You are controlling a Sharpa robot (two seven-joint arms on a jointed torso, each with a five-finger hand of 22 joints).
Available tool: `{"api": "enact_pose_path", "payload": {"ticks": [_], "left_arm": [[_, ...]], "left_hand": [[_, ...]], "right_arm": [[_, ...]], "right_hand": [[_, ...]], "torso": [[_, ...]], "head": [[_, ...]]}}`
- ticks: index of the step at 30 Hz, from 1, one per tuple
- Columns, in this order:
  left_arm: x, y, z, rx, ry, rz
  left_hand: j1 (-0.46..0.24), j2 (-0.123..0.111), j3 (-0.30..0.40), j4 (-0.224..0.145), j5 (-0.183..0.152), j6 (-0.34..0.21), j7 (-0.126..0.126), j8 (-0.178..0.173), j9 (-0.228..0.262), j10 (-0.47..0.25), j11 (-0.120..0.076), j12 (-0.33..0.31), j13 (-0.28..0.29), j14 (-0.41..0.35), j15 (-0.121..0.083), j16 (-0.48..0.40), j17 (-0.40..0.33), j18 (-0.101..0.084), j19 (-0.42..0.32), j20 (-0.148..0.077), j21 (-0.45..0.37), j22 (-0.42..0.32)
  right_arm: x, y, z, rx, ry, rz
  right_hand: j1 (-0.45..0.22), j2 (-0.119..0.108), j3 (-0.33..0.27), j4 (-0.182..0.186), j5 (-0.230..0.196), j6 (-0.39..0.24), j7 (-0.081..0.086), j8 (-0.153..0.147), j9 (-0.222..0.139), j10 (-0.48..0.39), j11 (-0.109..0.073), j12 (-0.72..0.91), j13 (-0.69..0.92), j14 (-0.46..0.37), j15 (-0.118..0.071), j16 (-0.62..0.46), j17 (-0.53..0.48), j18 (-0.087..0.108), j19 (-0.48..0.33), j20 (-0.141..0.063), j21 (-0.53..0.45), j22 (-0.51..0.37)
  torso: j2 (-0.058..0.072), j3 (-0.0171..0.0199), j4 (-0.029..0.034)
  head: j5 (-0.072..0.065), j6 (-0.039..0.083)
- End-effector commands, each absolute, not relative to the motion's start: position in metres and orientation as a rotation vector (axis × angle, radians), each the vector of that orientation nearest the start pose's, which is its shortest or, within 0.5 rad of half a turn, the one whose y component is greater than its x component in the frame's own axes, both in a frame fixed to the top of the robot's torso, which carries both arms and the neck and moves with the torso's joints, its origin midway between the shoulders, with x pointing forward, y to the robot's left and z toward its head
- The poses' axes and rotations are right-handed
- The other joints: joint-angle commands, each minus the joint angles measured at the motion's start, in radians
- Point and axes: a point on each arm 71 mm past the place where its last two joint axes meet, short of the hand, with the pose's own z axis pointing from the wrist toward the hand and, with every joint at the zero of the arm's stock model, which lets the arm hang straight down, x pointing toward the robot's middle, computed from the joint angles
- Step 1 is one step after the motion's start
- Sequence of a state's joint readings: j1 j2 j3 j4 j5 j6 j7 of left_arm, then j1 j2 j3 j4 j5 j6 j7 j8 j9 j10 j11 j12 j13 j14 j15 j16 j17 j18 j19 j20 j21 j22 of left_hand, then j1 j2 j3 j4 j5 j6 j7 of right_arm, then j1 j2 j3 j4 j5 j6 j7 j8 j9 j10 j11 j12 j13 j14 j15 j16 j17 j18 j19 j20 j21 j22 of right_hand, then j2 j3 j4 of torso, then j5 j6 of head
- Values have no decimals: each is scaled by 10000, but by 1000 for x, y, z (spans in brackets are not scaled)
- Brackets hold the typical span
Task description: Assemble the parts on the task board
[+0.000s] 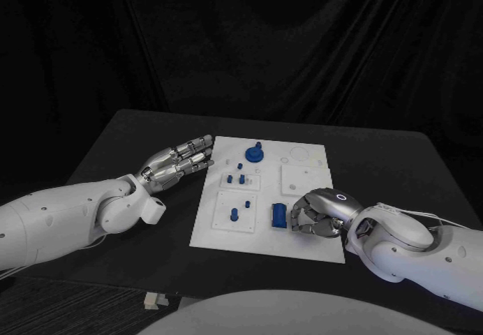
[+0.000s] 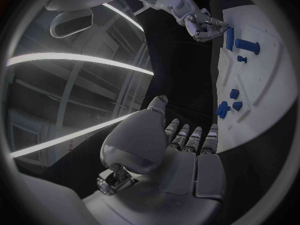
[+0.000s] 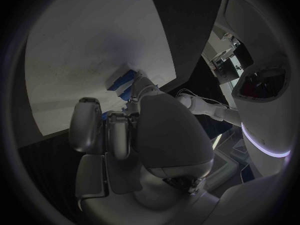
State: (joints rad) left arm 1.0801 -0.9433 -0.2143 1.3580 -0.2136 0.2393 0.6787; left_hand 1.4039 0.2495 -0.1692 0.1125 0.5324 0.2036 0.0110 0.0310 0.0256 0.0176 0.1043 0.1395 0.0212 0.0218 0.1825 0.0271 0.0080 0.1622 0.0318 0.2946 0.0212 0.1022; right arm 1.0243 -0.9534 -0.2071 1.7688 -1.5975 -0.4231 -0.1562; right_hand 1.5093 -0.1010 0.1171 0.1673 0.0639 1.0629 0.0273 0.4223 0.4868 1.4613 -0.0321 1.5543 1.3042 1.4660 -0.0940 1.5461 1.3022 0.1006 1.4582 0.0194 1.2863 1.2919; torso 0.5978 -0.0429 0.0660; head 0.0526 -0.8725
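The white task board (image 1: 302,241) lies in the middle of the black table. A long blue block (image 1: 279,216) lies on its near part. My right hand (image 1: 320,211) is curled over the board against that block's right side; in the right wrist view the block (image 3: 122,80) shows blue between the thumb and fingers of that hand (image 3: 137,130). My left hand (image 1: 179,162) lies open with its fingers stretched out, fingertips at the board's far left edge. A blue round knob (image 1: 255,152) stands at the far end. Small blue pegs (image 1: 236,179) stand left of centre.
Two more blue pieces (image 1: 239,209) sit in a raised white square left of the block. The left wrist view shows the board (image 2: 262,95), the block (image 2: 230,37) and my right hand (image 2: 201,24) beyond. Bare black table (image 1: 121,150) lies either side of the board.
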Motion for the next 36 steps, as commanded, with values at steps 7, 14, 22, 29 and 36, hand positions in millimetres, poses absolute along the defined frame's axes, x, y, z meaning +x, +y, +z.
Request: {"api": "enact_pose_path", "payload": {"ticks": [7, 14, 22, 29, 36], "left_arm": [[437, 284, -274, -8638, 15712, -18947], [435, 285, -272, -8580, 15499, -19020], [426, 289, -264, -8517, 15058, -18802], [427, 286, -247, -8098, 14482, -18795], [431, 278, -242, -7832, 14167, -18949]], "left_hand": [[23, 88, 149, -298, 142, 12, 54, 42, 45, -50, 113, 133, 30, -15, 75, 154, 47, 51, 109, -18, 41, 71], [33, 108, 208, -379, 163, 100, 49, 66, 58, -27, 185, 228, 45, 3, 93, 190, 56, 50, 148, -17, 61, 136], [-189, -44, 79, -365, 161, 497, 212, 172, 99, 122, 300, 659, 98, 90, 47, 385, 95, 36, 202, -26, 89, 165], [-337, -94, -119, -106, 138, 904, 362, 264, 131, 277, 389, 1017, 131, 65, -283, 426, 91, 88, 165, -78, 71, 96], [-567, -54, -423, 823, -351, 1089, 465, 264, 130, 306, 280, 1123, 129, -40, -574, 362, 68, 171, 19, -258, -2, -125]], "right_arm": [[365, -184, -286, -2321, 18508, 7120], [361, -191, -277, -1794, 17951, 7783], [383, -214, -212, 1169, 15534, 9452], [416, -236, -165, 3921, 12687, 10722], [431, -252, -170, 6311, 11889, 11462]], "right_hand": [[-135, 129, -207, 304, -157, -88, -26, 416, 406, 1095, -63, 165, 2666, 1048, -73, 247, 2686, -392, 40, -74, -7, 1979], [-611, -559, -1062, 1227, -148, -69, -111, 770, 653, 1095, -178, 165, 2666, 1048, -90, 247, 2686, -387, 43, -89, -10, 1970], [-2563, -592, -1587, 1318, -110, 287, -264, 1145, 856, 1095, -323, 165, 2666, 929, -236, -126, 2182, -471, 253, -215, 433, 2086], [-3316, 107, -1232, 1271, 976, -222, -121, 786, 494, 880, -201, -109, 2392, 101, -97, -2779, -731, 200, -1214, -102, -3318, 852], [-4433, 893, -2223, 1239, 2712, -1750, 1018, -520, -779, -5448, 1446, -9251, -5033, -4244, 1565, -10982, -7272, 441, -5056, 1032, -10119, -2641]], "torso": [[-2, -4, 4], [-5, -2, 4], [-10, -3, -1], [-72, 54, 15], [-318, 241, -103]], "head": [[5, -1], [79, -1], [99, -1], [-89, -1], [-36, -1]]}}
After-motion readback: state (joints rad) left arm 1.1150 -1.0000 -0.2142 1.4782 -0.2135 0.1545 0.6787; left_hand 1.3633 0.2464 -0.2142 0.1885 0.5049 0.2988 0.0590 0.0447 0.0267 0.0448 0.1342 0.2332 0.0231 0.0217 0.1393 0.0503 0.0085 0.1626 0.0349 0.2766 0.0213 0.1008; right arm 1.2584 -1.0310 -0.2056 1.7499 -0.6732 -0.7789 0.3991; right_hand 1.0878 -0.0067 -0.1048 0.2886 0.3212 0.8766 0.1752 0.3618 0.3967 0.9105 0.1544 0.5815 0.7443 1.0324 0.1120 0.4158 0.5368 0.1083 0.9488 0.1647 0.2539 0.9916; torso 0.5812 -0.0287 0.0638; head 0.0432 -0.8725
